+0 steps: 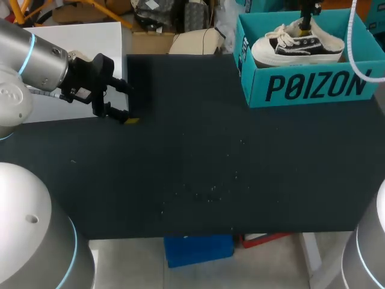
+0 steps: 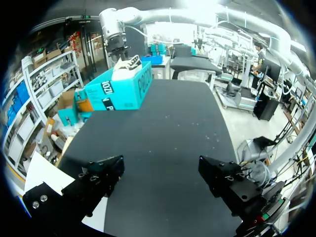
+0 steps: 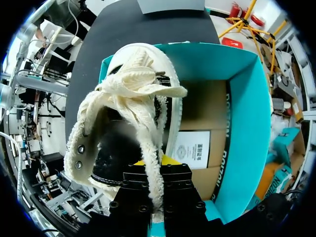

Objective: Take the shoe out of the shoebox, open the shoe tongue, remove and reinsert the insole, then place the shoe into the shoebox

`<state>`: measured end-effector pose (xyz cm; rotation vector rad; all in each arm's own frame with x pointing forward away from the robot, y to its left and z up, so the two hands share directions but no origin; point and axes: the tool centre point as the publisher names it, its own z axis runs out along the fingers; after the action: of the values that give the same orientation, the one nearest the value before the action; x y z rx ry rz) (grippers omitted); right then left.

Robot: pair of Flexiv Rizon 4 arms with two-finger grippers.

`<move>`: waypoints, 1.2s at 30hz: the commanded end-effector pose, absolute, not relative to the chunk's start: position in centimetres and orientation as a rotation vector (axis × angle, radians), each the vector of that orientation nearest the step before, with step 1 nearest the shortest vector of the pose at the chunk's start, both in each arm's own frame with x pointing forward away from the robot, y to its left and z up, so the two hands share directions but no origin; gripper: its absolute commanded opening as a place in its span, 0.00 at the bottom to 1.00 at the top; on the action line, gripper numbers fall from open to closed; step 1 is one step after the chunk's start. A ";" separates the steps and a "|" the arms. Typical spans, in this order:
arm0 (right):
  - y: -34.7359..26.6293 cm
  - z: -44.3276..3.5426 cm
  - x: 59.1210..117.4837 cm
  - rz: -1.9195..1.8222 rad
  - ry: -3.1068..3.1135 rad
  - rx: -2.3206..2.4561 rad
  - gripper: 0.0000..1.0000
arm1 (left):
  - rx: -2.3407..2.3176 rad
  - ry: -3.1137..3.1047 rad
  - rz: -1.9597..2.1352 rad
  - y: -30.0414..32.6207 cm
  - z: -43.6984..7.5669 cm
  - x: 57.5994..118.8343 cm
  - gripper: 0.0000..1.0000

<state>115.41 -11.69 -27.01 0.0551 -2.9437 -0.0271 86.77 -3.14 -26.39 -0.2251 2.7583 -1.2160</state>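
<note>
My left arm (image 1: 36,57) is coming in over the far left corner of the black bench (image 1: 198,156). Its left claw (image 1: 128,103) is hanging well above the bench edge, spread wide and gripping nothing. In the left wrist view the two dark fingers (image 2: 101,177) are standing well apart over bare bench top.

At the far right a teal shoebox (image 1: 313,87) is sitting open. A black shoe (image 1: 295,47) with a white sole and cream laces is hanging over it, showing over the box's near wall with its toe pointing left.

The right claw (image 1: 305,24) is above the box, holding the shoe at its opening. In the right wrist view its fingers are pinched narrow on a cream fleecy strip at the shoe's rim.
</note>
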 end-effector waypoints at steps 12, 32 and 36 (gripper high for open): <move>-14.3 -27.2 116.7 0.009 -2.932 0.058 0.00 | -0.228 2.758 -1.210 -3.2 -26.4 86.7 1.00; -16.0 -30.3 117.3 0.030 -2.912 0.068 0.00 | -0.228 2.758 -1.210 -3.2 -26.4 86.7 1.00; -16.4 -31.2 117.4 0.026 -2.904 0.053 0.00 | -0.228 2.758 -1.210 -3.2 -26.4 86.7 1.00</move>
<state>116.30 -16.26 -30.13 0.0562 -2.9275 0.0358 86.77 -3.14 -26.40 -0.2251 2.7583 -1.2160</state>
